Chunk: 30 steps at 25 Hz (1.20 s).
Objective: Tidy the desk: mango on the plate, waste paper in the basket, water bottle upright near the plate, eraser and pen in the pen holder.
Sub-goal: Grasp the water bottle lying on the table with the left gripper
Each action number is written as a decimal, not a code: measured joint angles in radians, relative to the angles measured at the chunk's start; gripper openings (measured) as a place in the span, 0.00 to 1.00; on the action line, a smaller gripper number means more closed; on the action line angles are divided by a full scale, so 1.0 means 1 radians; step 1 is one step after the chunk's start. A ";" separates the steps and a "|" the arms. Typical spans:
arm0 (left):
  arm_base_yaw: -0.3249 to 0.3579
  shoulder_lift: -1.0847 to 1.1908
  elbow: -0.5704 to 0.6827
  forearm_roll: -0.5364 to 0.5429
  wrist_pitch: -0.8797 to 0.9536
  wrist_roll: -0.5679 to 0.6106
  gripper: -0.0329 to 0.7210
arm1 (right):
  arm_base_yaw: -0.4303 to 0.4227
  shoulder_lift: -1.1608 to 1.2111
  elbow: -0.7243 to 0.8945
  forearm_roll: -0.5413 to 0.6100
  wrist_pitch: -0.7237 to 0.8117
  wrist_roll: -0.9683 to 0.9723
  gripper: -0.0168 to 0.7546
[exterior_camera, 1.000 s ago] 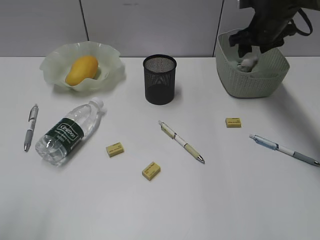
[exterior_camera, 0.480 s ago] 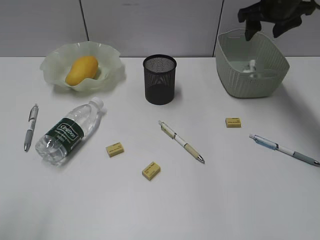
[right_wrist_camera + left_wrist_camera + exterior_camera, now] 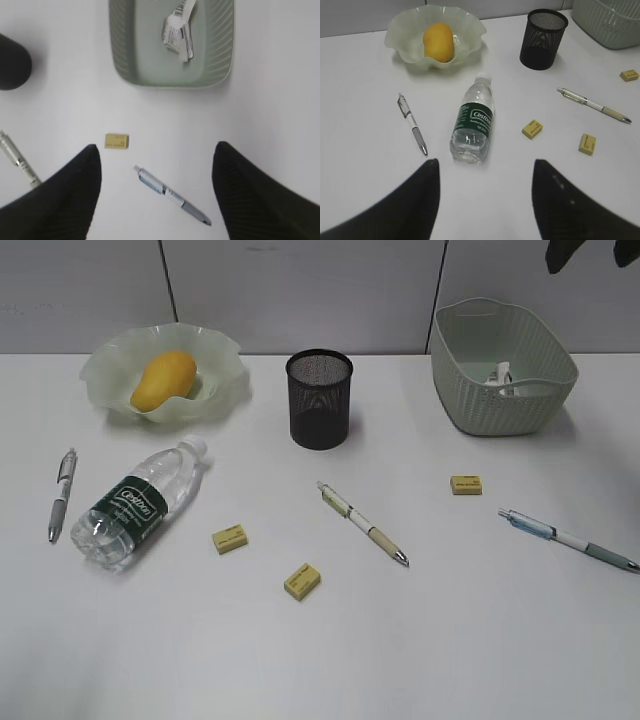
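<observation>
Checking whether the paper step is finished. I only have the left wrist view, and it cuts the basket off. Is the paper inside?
Observer: Yes, the paper lies on the floor of the basket.
Operator: Is the right claw holding anything?
Observer: No, the right claw is open and empty, high above the desk.
Operator: Any pen outside my view?
Observer: One. A blue pen lies on the desk, in front of the basket and to the right.
</observation>
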 joint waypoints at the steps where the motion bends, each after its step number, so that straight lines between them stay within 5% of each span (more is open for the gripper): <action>1: 0.000 0.000 0.000 0.000 0.000 0.000 0.63 | 0.010 -0.035 0.034 0.004 0.000 -0.002 0.73; 11: 0.000 0.000 0.000 0.000 0.001 0.000 0.63 | 0.106 -0.469 0.452 0.008 -0.010 -0.022 0.73; 30: 0.000 0.000 0.000 -0.057 -0.010 0.000 0.63 | 0.109 -1.338 1.069 0.015 -0.101 -0.022 0.73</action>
